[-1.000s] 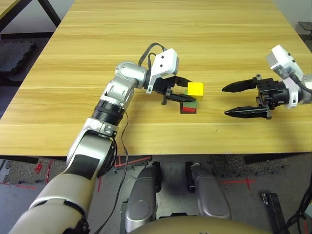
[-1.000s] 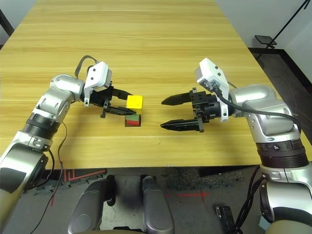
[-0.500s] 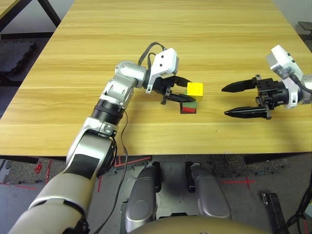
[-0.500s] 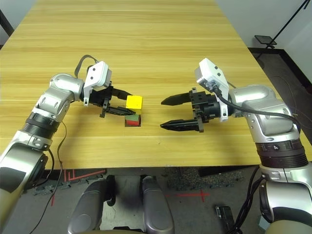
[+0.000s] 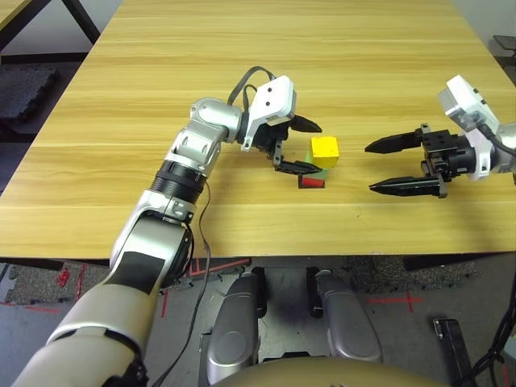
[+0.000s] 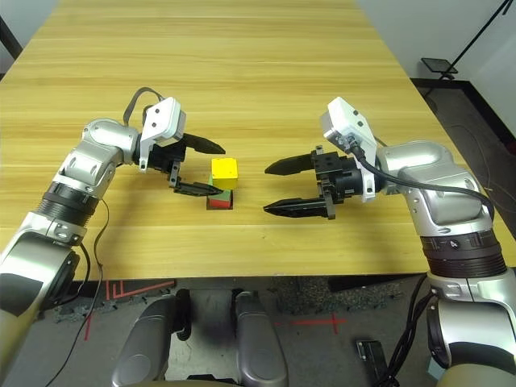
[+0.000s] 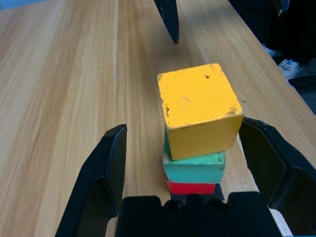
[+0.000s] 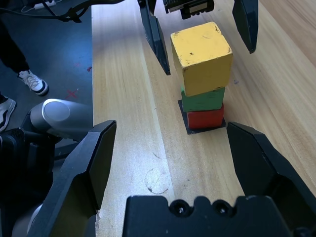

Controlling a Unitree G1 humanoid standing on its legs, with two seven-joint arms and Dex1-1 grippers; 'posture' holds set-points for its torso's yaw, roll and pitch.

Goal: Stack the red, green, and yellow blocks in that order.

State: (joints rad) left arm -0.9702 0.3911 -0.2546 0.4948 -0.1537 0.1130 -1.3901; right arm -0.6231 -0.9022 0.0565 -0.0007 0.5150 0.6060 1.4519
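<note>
Left gripper (image 5: 303, 145), black two-fingered, just opened wide, holds nothing; your yellow cube block (image 5: 325, 151) sits on green cube block (image 8: 203, 100), over red cube block (image 8: 205, 118), near table's (image 5: 387, 243) front edge. Right gripper (image 6: 278, 186), wide open, empty. Stack looks done; back left away gently.

"Can you read anything here?"
"You can make out a small white mark, seemingly a 4 (image 6: 454, 244), on your robot's right arm (image 6: 459, 251), on the black band."
</note>
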